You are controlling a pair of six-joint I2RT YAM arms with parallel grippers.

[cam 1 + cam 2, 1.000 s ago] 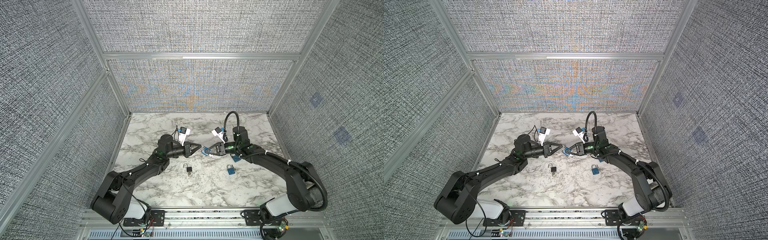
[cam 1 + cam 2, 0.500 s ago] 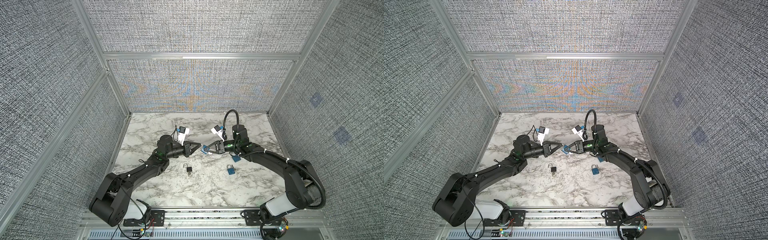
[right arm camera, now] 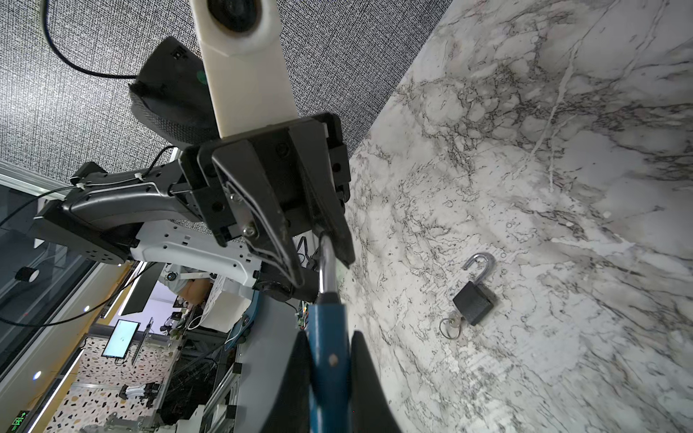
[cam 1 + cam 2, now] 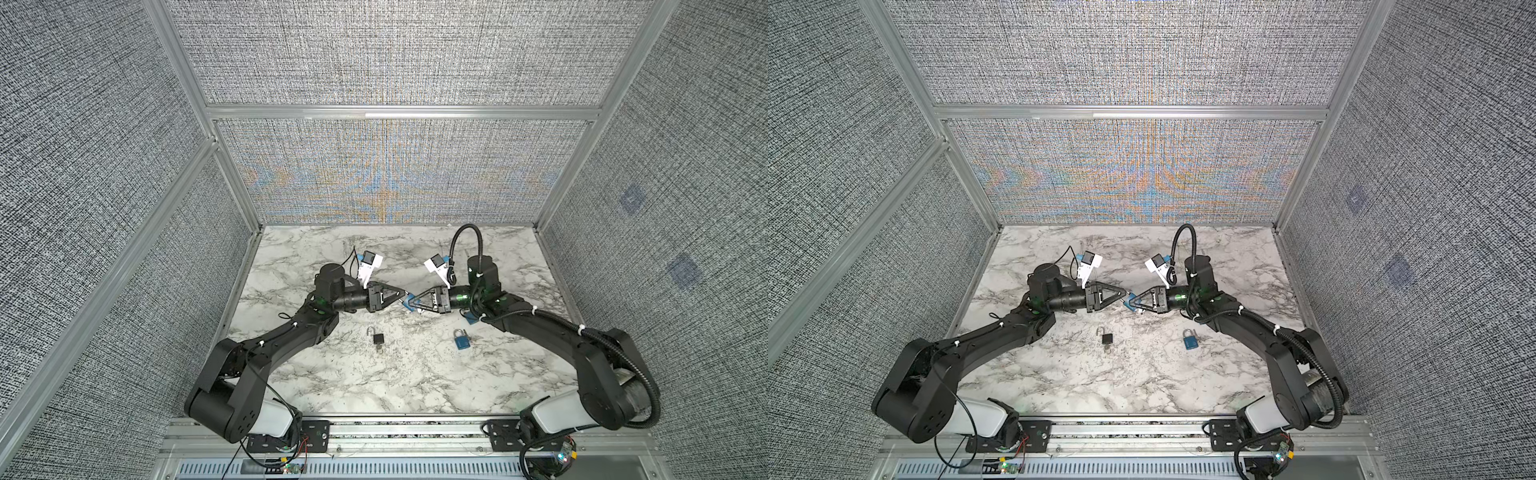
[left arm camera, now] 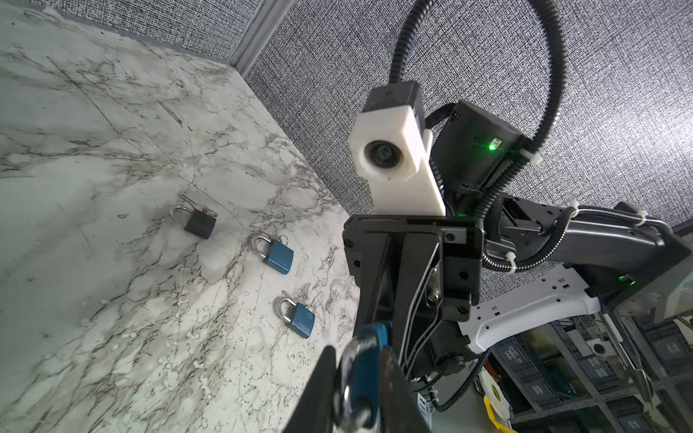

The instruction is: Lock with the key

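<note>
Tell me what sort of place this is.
Likely a lab robot test cell: marble-look table boxed in by grey fabric panels, left arm and right arm mounted on a front rail, shelves of crates outside.

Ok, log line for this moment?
right gripper: holding blue padlock | left gripper: at its shackle, grip unclear | black padlock: lying open

I am counting three blue padlocks (image 5: 279, 258) (image 5: 302, 320) (image 5: 369, 358) and one black padlock (image 5: 199, 225), so I am seeing four padlocks in all.
</note>
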